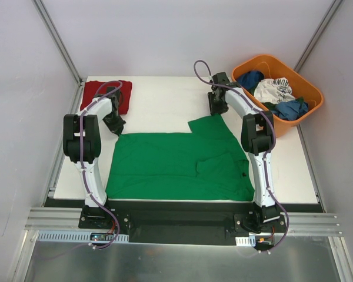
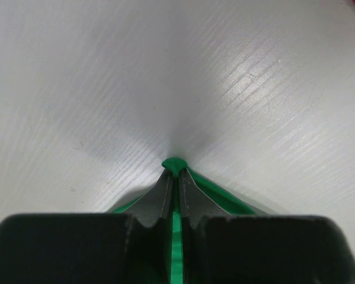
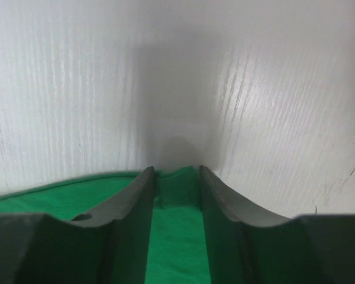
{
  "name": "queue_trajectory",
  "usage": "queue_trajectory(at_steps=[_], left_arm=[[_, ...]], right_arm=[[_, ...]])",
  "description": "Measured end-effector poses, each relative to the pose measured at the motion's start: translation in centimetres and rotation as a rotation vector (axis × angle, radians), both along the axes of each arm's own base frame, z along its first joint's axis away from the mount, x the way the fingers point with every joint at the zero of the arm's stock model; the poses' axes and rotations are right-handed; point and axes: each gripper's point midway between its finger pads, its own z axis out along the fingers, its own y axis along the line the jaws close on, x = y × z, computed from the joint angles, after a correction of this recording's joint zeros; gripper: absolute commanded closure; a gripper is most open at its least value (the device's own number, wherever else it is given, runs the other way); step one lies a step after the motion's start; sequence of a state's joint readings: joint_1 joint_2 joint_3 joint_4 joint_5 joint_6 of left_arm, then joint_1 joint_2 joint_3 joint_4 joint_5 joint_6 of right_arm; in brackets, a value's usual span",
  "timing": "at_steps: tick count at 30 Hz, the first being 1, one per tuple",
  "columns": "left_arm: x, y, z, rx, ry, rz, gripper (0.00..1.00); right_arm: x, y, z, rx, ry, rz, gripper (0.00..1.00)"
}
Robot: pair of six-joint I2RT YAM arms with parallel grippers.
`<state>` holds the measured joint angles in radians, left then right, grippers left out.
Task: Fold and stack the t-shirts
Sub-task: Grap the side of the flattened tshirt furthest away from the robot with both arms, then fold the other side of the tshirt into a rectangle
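**A:** Which steps do we count as complete?

**B:** One. The red shirt (image 1: 106, 94) lies folded at the far left corner of the worktop (image 1: 165, 100). The green shirt (image 1: 176, 167) lies spread along the near edge, mostly flat, with its near side turned over along its whole length.

**A:** What is the state of the fingers?

**B:** The left gripper (image 2: 174, 177) is closed tight on the shirt's far left corner. The right gripper (image 3: 176, 177) straddles the far right cloth edge with its fingers apart, and we see no pinch there yet.

**A:** What is left?

**B:** In our judgement, we have to fold the green shirt fully and then stack it with the red one. The basket (image 1: 256, 60) off the far right corner holds other garments.
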<state>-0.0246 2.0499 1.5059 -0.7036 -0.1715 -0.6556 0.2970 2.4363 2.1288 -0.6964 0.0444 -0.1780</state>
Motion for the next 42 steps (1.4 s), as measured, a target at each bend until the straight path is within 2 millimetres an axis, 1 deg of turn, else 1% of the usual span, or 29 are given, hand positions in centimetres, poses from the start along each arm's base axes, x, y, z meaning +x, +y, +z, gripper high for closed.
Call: queue_trajectory(at_steps=[2, 3, 4, 5, 6, 10, 12, 14, 16, 19, 24, 25, 28, 34, 40, 42], left_arm=[[0.0, -0.1, 0.0, -0.003, 0.000, -0.002, 1.00], [0.0, -0.1, 0.0, -0.003, 0.000, -0.003, 1.00], [0.0, -0.1, 0.0, -0.004, 0.000, -0.003, 1.00], [0.0, -0.1, 0.0, -0.004, 0.000, -0.003, 1.00], [0.0, -0.1, 0.1, -0.004, -0.001, -0.003, 1.00], [0.0, -0.2, 0.4, -0.004, -0.009, -0.005, 1.00], [0.0, -0.2, 0.8, -0.005, -0.019, -0.006, 1.00], [-0.2, -0.4, 1.4, -0.005, -0.029, -0.011, 1.00], [-0.6, -0.6, 1.8, -0.005, -0.035, -0.016, 1.00], [-1.4, -1.0, 2.5, -0.005, -0.045, -0.027, 1.00], [-3.2, -1.6, 3.8, -0.008, -0.065, -0.037, 1.00], [-3.6, -1.7, 3.9, -0.009, -0.068, -0.040, 1.00], [-5.5, -1.9, 4.2, -0.010, -0.067, -0.037, 1.00], [-8.4, -1.9, 4.9, -0.016, -0.086, -0.025, 1.00], [-10.3, -1.7, 5.0, -0.018, -0.093, -0.015, 1.00], [-10.6, -1.6, 5.2, -0.014, -0.100, -0.012, 1.00]], right_arm=[[-0.2, -0.1, 0.0, -0.006, 0.005, 0.000, 0.74], [-0.2, -0.1, 0.0, -0.007, 0.007, 0.001, 0.84], [-0.3, -0.1, 0.0, -0.007, 0.010, 0.005, 0.88], [-0.4, 0.0, 0.0, -0.007, 0.012, 0.011, 0.90], [-0.5, 0.1, 0.0, -0.006, 0.014, 0.014, 0.99], [-1.3, 0.6, 0.1, -0.007, 0.023, 0.035, 0.99], [-2.0, 1.0, 0.4, -0.008, 0.027, 0.051, 0.99], [-3.1, 1.6, 1.0, 0.005, 0.032, 0.075, 0.99], [-4.4, 2.2, 2.1, 0.025, 0.024, 0.099, 0.99], [-6.4, 2.8, 4.3, 0.048, 0.001, 0.130, 0.99], [-10.4, 3.3, 8.4, 0.098, -0.058, 0.173, 0.99], [-11.2, 3.2, 8.9, 0.111, -0.066, 0.178, 0.99], [-14.5, 2.8, 10.0, 0.141, -0.066, 0.188, 0.99], [-19.7, 2.1, 11.2, 0.189, -0.066, 0.213, 0.99], [-23.5, 1.1, 13.1, 0.222, -0.077, 0.224, 0.99], [-24.6, 0.6, 13.6, 0.224, -0.081, 0.224, 0.99]])
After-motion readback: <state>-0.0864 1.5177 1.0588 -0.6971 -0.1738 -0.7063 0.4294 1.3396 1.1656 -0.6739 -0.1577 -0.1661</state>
